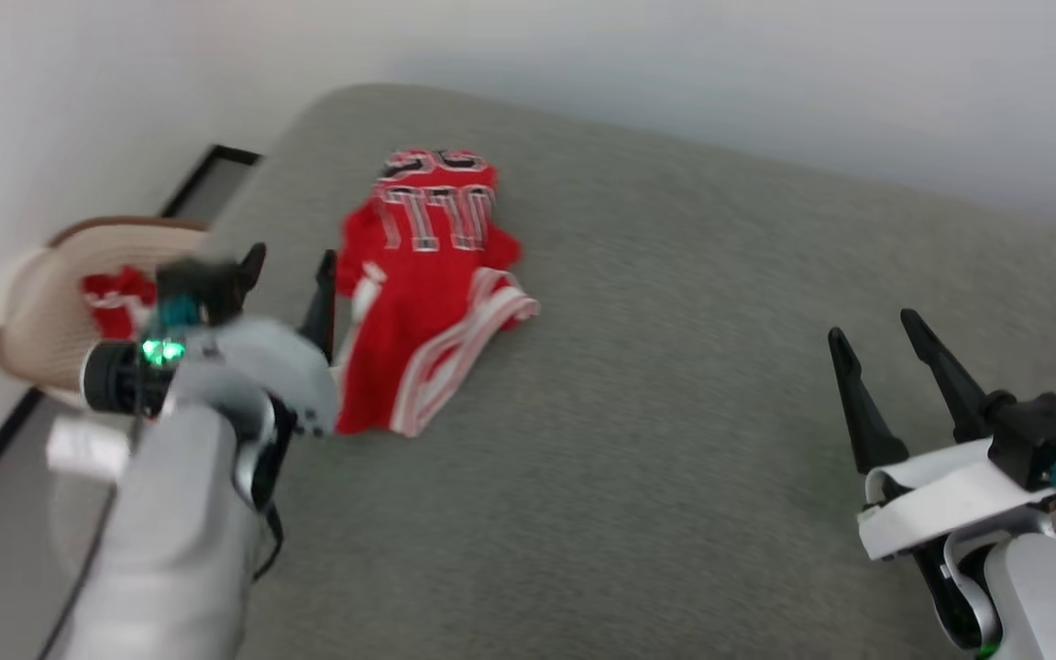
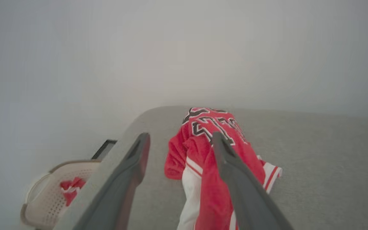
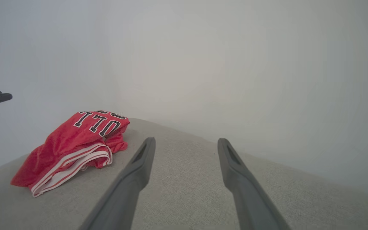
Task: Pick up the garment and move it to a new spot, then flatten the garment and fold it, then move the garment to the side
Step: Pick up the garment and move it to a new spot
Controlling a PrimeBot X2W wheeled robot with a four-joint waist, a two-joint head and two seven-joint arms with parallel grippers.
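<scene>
Left gripper (image 1: pixel 292 258) stands fully open and empty at the left edge of the garment (image 1: pixel 418 302), evidently lined up for the pick-up; contact cannot be confirmed. Right gripper (image 1: pixel 872 327), equally wide and empty, sits at lower right, well apart, probably in reserve. Garment lies crumpled left of centre on the grey worktop (image 1: pixel 675 412). Count: two grippers, one garment, one basket (image 1: pixel 38 316) at far left holding one red cloth (image 1: pixel 115 307).

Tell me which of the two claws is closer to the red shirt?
The left gripper: it hangs right beside the red shirt, while the right gripper sits far off over the grey surface.
</scene>
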